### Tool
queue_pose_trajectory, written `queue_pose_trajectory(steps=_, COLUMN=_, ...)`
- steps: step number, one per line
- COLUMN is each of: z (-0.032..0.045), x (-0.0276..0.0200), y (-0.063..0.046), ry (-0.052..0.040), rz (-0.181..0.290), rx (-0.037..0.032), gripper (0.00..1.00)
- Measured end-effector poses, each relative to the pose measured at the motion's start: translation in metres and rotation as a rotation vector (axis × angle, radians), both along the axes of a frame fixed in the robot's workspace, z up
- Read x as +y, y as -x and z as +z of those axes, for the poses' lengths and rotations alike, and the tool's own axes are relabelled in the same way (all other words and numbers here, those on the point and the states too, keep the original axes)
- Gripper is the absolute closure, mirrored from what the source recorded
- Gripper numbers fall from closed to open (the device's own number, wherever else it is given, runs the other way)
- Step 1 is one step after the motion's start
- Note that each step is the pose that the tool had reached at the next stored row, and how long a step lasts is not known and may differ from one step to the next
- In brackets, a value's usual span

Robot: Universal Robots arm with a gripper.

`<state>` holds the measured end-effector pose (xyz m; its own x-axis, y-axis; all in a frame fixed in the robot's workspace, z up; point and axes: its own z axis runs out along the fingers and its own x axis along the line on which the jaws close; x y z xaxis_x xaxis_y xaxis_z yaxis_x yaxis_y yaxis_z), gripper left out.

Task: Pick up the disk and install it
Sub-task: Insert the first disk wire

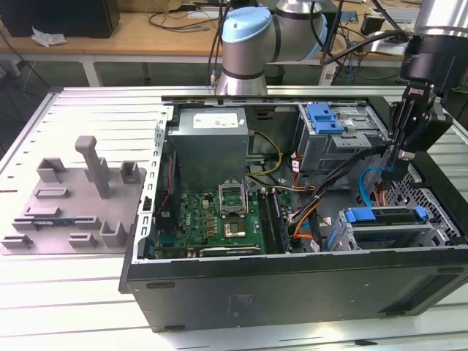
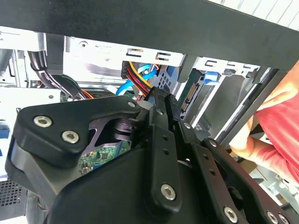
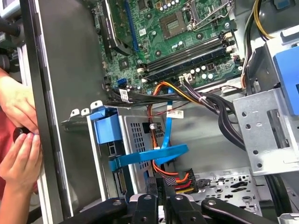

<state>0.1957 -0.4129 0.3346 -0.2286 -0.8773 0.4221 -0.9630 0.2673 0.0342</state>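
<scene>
Slatted metal table has the open PC case sitting right under the claw. A grey fixture plate lies well off toward the exterior view's left.

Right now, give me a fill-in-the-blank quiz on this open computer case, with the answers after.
The disk sits in a ___ carrier. The motherboard is ___. The gripper hangs over the case toward the exterior view's ___. The grey plate lies beside the case, toward the exterior view's ___.
Answers: blue; green; right; left.
</scene>
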Motion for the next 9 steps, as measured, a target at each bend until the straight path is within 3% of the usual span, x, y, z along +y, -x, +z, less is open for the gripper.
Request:
queue_pose_trajectory(steps=2, z=0.0015, x=-0.0041, y=0.001, ry=-0.0195, rz=0.000, rx=-0.0030, gripper=0.84)
queue_pose_trajectory(steps=6, z=0.0027, x=-0.0093, y=0.002, ry=-0.0429, rz=0.001, rx=-0.0051, gripper=0.84)
queue_pose_trajectory(steps=7, z=0.0029, x=-0.0119, y=0.002, ry=-0.0536, rz=0.001, rx=-0.0055, gripper=0.84)
queue_pose_trajectory(steps=9, z=0.0031, x=-0.0153, y=0.002, ry=-0.0662, rz=0.001, rx=-0.0060, gripper=0.84)
